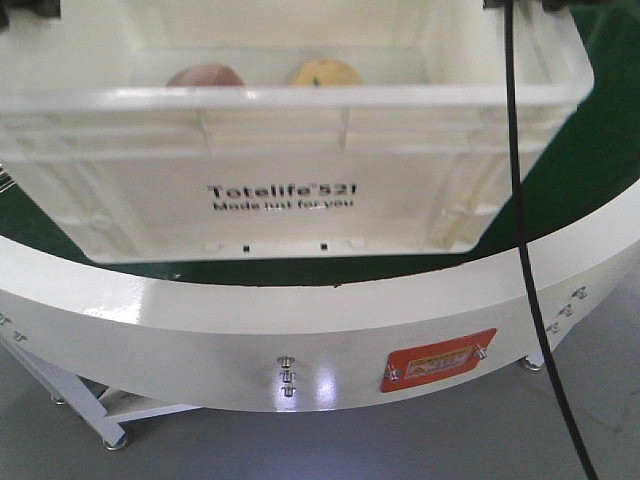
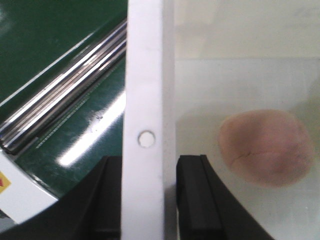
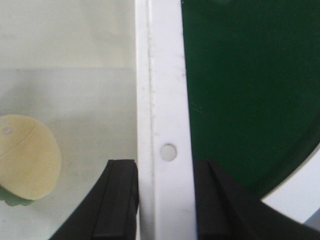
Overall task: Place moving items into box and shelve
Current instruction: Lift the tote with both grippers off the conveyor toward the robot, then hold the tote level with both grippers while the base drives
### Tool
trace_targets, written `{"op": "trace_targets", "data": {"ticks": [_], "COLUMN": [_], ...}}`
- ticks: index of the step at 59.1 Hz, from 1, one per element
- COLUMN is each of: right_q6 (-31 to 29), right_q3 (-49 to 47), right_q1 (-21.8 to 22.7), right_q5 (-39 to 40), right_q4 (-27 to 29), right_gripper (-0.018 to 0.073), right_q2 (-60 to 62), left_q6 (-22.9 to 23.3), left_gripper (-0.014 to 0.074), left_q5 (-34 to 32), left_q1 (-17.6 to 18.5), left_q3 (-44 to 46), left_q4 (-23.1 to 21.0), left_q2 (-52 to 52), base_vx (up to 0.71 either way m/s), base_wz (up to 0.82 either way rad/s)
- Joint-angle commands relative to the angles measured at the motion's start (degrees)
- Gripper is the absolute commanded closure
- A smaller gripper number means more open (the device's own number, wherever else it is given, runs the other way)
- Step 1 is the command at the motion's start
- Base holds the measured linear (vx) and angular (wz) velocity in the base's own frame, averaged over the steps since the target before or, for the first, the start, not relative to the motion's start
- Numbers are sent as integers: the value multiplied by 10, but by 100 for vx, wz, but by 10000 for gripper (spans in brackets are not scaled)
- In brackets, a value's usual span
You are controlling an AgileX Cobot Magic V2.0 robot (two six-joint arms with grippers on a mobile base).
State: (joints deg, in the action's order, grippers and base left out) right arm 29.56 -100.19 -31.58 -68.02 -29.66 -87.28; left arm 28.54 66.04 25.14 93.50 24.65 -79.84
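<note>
Above the green belt (image 1: 590,150) on a curved white conveyor table (image 1: 200,320) hangs the box (image 1: 280,200), a white tote printed "Totelife 521", with an arm at each end.

At left, the left gripper (image 2: 150,160) straddles the rim (image 2: 145,75), one black finger (image 2: 107,200) outside and its twin inside, apparently pinched tight on the plastic. Just inside that wall the brownish-beige piece (image 2: 265,150) lies on the box floor. Near it, not touching, sits the yellow-orange piece (image 3: 27,157) with its green patch. At right, the right gripper (image 3: 165,162) nips the opposite rim in the same way.

With both moving items inside, the step in hand looks to be the lift toward a shelf. Doing it well likely means raising both arms together and level, and holding the spacing between them constant. The thin rim offers little purchase and could flex or slip from the pads. The round pieces lie loose and would probably roll at any tilt. A black cable (image 1: 515,200) hangs across the right of the front view and may need watching.

Bright metal rails (image 2: 65,95) run along the glossy belt at the left. A red plate (image 1: 438,360) is bolted to the table's white skirt, above a grey floor (image 1: 330,445).
</note>
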Motion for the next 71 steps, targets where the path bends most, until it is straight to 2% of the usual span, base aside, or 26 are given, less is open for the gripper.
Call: {"op": "trace_targets", "data": {"ticks": [1, 6, 13, 25, 34, 71], "right_q6": [23, 40, 58, 89, 97, 102], "right_q3": [53, 139, 211, 301, 316, 316], "right_q1": [-6, -6, -6, -6, -6, -5], "right_q5": [100, 141, 143, 151, 153, 145], "right_q4": [-31, -32, -31, -31, -32, -31], "right_gripper": [575, 574, 572, 571, 571, 571], "right_q2": [65, 112, 154, 202, 207, 205], "left_q6": [27, 43, 70, 144, 167, 168], "left_gripper": [488, 488, 488, 488, 488, 488], "left_q5": [-154, -201, -222, -233, -237, -232], "left_q1": [23, 35, 50, 81, 97, 98], "left_q3": [-59, -144, -220, -295, -299, -299], "left_q4": [25, 26, 29, 81, 99, 96], "left_q2": [71, 114, 150, 177, 172, 172], "base_vx": [0, 0, 0, 0, 0, 0], "base_wz": [0, 0, 0, 0, 0, 0]}}
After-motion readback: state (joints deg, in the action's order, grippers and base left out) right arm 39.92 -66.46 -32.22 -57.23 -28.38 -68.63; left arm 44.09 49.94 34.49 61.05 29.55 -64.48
